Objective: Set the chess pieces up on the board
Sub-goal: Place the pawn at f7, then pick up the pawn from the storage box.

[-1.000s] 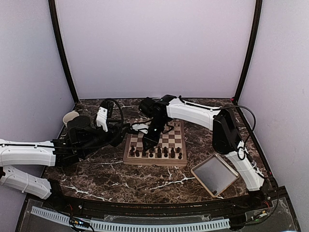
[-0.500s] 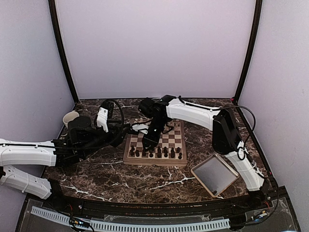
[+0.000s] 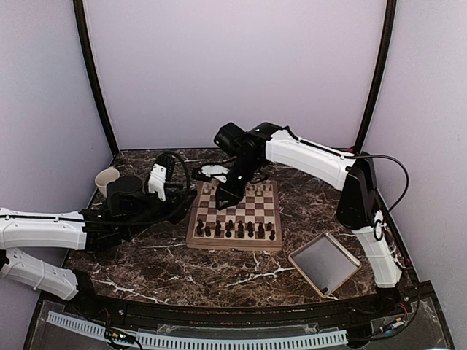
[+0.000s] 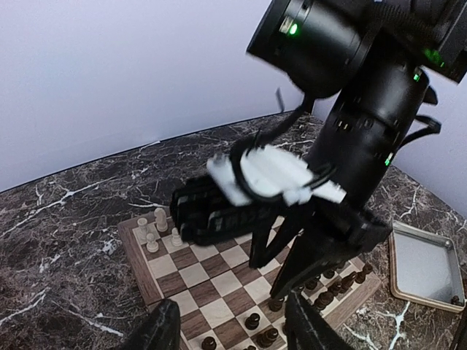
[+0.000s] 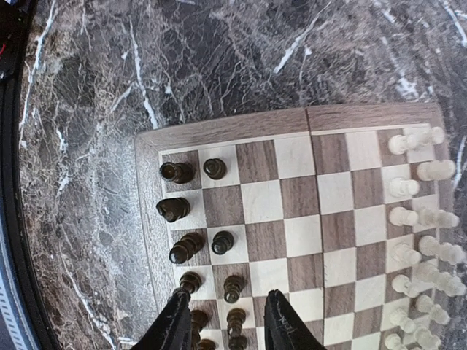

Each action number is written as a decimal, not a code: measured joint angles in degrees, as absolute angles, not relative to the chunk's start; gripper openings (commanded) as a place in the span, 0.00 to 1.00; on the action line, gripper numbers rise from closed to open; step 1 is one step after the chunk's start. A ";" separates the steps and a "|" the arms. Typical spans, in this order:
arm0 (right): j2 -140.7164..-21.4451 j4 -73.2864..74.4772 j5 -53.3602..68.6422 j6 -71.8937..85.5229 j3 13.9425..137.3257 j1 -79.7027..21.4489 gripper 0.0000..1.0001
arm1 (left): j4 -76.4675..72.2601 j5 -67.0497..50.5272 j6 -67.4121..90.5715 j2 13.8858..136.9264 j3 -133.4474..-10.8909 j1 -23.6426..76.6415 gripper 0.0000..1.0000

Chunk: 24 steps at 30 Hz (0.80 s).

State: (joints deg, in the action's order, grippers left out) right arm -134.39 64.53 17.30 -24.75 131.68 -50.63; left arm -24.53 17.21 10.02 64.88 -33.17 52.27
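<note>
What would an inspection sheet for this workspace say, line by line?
Surface: dark veined marble tabletop.
Job's things: small dark brown wooden chessmen on the near rows of the square checkered wooden board, one gap seen.
Clutter: pale cream chessmen on far rows; shallow beige square tray; white cup.
Tools: left tool open by board's left edge; right tool open above dark chessmen.
Cables: black cable loops on both arms.
Surroundings: plain pale walls.

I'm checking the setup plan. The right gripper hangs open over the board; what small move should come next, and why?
Probably lift the right gripper off the board to fetch another dark piece: its fingers stand apart and empty, and one second-row square among the dark pieces is bare.
</note>
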 measured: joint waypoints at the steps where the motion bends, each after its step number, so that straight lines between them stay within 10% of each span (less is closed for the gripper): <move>1: -133.19 64.51 17.23 -24.77 131.59 -50.43 0.35 | -23.99 17.19 9.85 65.12 -33.54 52.29 0.51; 24: -87.02 60.99 13.30 -34.92 73.14 -36.18 0.34 | -19.49 9.15 5.17 78.19 -47.35 52.27 0.47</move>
